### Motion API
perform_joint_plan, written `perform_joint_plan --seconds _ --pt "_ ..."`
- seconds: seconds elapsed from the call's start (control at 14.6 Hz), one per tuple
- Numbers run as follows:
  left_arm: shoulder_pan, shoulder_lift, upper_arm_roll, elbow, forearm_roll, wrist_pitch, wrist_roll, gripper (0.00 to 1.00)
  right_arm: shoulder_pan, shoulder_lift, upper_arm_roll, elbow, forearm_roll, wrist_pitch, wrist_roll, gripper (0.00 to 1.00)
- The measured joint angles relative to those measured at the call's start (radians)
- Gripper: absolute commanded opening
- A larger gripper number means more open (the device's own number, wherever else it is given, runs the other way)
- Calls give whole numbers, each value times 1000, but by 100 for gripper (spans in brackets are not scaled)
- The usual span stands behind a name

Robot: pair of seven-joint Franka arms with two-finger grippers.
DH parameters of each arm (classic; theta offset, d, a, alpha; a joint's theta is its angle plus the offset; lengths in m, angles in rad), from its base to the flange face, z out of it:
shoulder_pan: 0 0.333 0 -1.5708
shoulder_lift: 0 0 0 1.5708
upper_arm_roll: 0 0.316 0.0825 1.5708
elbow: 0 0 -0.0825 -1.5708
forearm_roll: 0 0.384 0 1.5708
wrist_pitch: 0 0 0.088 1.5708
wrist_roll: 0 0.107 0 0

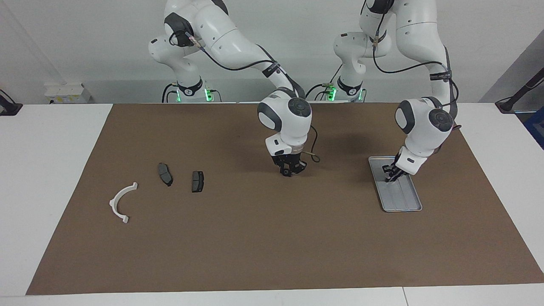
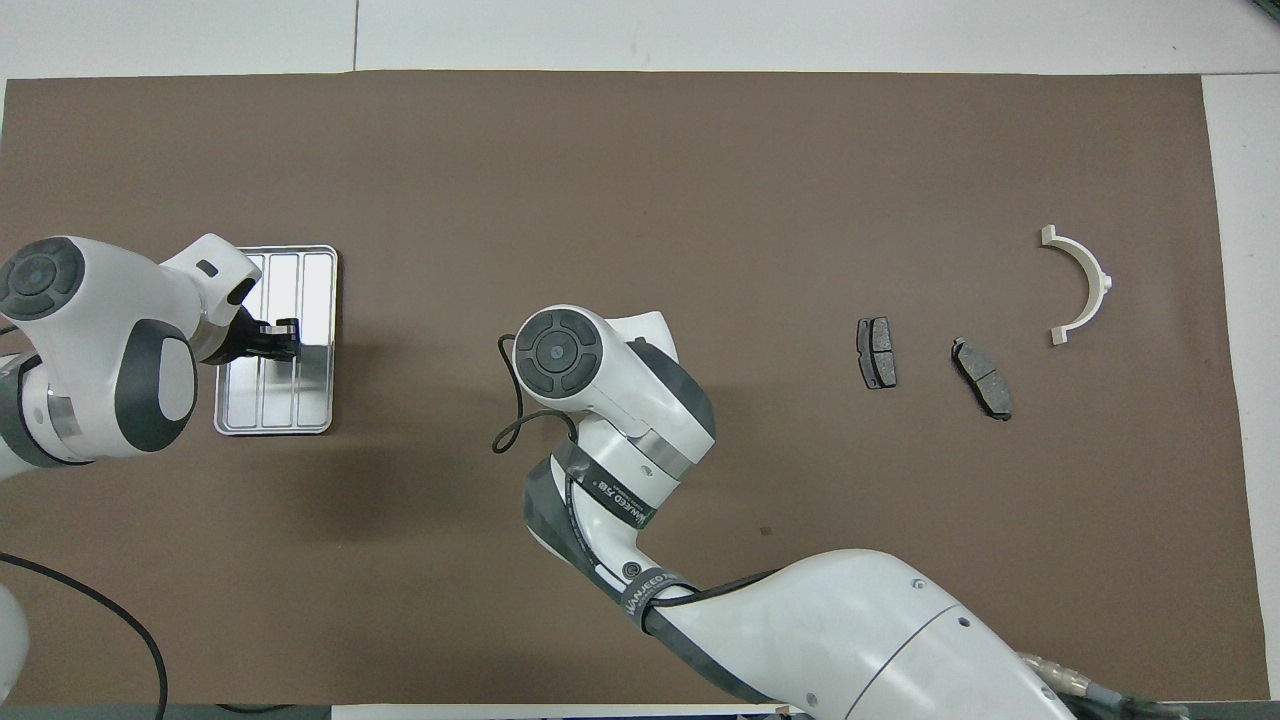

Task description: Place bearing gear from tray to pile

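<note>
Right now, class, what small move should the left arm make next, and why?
Probably lift the left gripper straight up: it is shut in the tray, and the pile lies toward the right arm's end. The right gripper hangs over the mat.

Facing camera looks high across the mat [image 1: 272,238]; overhead looks down.

Left end effector [image 2: 285,338] low over the grooved tray [image 2: 318,262]; white bracket [image 2: 1080,284] beside two dark plates [image 2: 877,352].
</note>
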Motion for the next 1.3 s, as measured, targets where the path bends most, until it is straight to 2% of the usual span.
perform_joint_plan --seconds 0.21,0.48,0.55,0.68,0.82,0.96,1.09,1.3 --pt "1 -2 2 140 -34 -158 -6 0 -65 -16 -6 58 0 -126 -116 0" --pt "0 -3 5 325 -79 -348 -51 0 -222 -150 -7 114 22 -329 -480 0" --pt "-14 -3 -2 347 -79 -367 -127 0 -267 -185 -7 114 24 -361 -590 0" --pt "-119 -2 -11 373 -62 -374 -350 0 -366 -226 -9 112 27 -386 -833 0" --pt "-277 1 -19 387 -38 -375 -582 0 -474 -228 -11 102 27 -354 -1067 0" --pt "-419 6 -22 391 -24 -371 -753 0 -573 -212 -12 73 28 -270 -1240 0" --pt "-519 13 -22 391 -13 -361 -867 0 -628 -186 -12 37 28 -177 -1309 0" --pt "-613 53 -20 388 -10 -312 -961 0 -646 -136 -12 -2 19 -66 -1319 0"
